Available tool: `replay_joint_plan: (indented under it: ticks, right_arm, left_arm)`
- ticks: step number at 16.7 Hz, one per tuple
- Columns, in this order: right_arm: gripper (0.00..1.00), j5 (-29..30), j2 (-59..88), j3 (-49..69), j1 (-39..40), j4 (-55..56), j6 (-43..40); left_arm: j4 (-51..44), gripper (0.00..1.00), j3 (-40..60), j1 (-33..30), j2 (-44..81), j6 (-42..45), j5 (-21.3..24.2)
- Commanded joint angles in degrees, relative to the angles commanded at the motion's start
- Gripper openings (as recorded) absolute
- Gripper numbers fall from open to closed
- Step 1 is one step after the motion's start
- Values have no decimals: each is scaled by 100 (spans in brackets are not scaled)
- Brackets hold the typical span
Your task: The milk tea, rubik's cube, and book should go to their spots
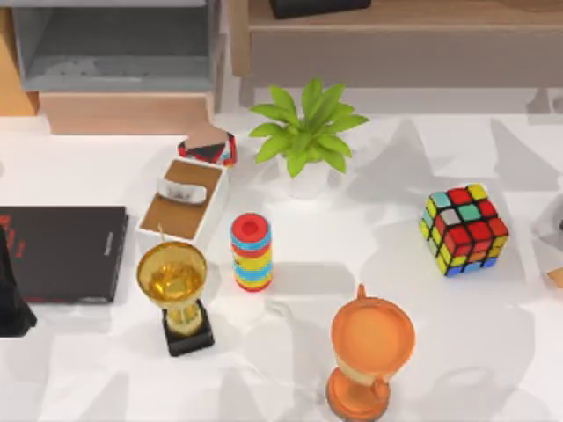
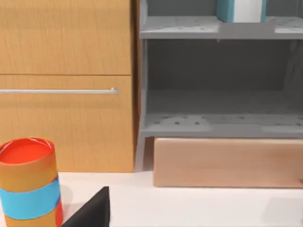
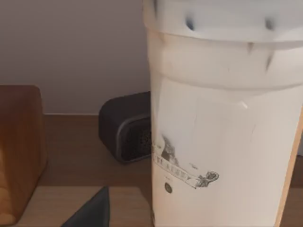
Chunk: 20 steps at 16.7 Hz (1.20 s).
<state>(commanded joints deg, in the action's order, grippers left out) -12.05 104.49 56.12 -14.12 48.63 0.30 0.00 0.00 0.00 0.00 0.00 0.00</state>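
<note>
The rubik's cube (image 1: 464, 229) sits on the white table at the right, with nothing touching it. The milk tea (image 3: 222, 118), a tall white cup with a small printed mark, stands very close in front of my right gripper (image 3: 92, 210); I cannot tell whether the gripper holds it. The book (image 2: 226, 10), light blue with white page edges, stands upright on the upper level of the grey shelf unit (image 2: 218, 125). My left arm (image 1: 10, 299) is at the table's left edge, and a dark part of my left gripper (image 2: 92, 213) shows low in the left wrist view.
On the table stand a potted plant (image 1: 303, 132), a striped ring stack (image 1: 251, 252), a gold trophy (image 1: 176, 290), an orange trophy (image 1: 369, 352), a wooden tray (image 1: 185, 198) and a flat black book (image 1: 62, 253). A black speaker (image 3: 128, 125) sits on the wooden shelf behind the milk tea.
</note>
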Motion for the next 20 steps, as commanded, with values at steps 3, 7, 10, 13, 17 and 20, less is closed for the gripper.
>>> replay_joint_plan:
  ticks: [3, 7, 10, 13, 17, 20]
  right_arm:
    - [100, 20, 49, 66, 33, -33, -2]
    - [100, 96, 579, 813, 85, -237, -3]
    - [100, 167, 1071, 1535, 152, -466, -7]
    - [100, 224, 1417, 2063, 203, -647, -9]
    - [100, 234, 1476, 2149, 213, -678, -10]
    - [85, 234, 1476, 2149, 213, -678, -10]
  left_arm:
    - [0, 100, 0, 0, 0, 0, 0]
    - [0, 100, 0, 0, 0, 0, 0]
    - [0, 100, 0, 0, 0, 0, 0]
    - [0, 100, 0, 0, 0, 0, 0]
    - [0, 100, 0, 0, 0, 0, 0]
    - [0, 100, 0, 0, 0, 0, 0]
